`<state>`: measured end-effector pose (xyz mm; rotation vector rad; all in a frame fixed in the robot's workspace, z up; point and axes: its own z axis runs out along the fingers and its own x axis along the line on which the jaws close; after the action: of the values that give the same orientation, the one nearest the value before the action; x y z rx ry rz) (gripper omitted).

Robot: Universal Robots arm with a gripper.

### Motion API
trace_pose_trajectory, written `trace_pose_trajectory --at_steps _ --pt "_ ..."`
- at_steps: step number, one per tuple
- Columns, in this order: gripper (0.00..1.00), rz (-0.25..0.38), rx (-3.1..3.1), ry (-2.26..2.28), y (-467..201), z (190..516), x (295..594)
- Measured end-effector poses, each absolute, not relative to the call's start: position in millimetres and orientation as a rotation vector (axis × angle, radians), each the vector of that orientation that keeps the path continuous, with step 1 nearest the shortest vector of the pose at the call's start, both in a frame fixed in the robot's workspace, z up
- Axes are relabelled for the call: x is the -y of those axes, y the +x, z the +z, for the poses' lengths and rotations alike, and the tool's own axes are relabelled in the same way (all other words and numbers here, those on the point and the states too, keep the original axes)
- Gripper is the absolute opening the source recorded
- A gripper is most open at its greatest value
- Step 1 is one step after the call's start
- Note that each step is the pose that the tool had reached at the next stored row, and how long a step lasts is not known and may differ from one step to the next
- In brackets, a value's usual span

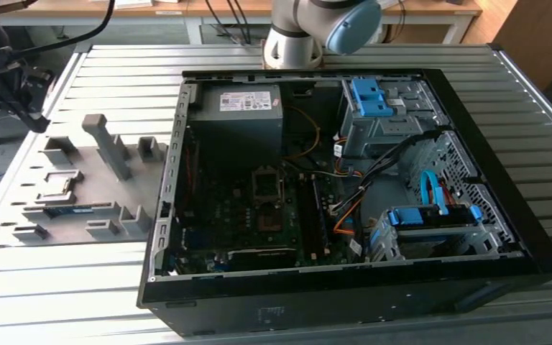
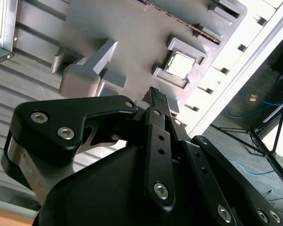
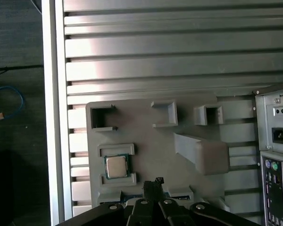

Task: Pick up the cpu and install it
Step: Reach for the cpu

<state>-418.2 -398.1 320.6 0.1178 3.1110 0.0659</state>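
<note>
Plainly, found cpu [image 3: 116, 166] seated flat in square recess of grey holder [image 3: 146, 141] on desk [image 3: 179, 52], walled in presumably to fix position for pickup; logged end effector [image 3: 153, 182] above and near it, pressed together, empty, no contact.

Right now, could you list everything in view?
table: one, silver, slatted, under everything
computer case: one, black, open, on the table
drive brackets: two, blue, inside the computer case
tray: one, grey, on the table beside the computer case
cpu: one, silvery-grey, in a pocket of the tray
memory stick: one, blue-green, on the tray
robot arm: one, grey and blue, beyond the computer case in the exterior view
jaws: one set, black, near the cpu in both wrist views
</note>
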Motion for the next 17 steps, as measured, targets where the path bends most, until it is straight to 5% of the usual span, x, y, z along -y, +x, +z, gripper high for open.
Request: trace_pose_trajectory --at_steps 17 --pt "0.1 0.019 -3.114 -0.006 -433.2 299.1 396.0"
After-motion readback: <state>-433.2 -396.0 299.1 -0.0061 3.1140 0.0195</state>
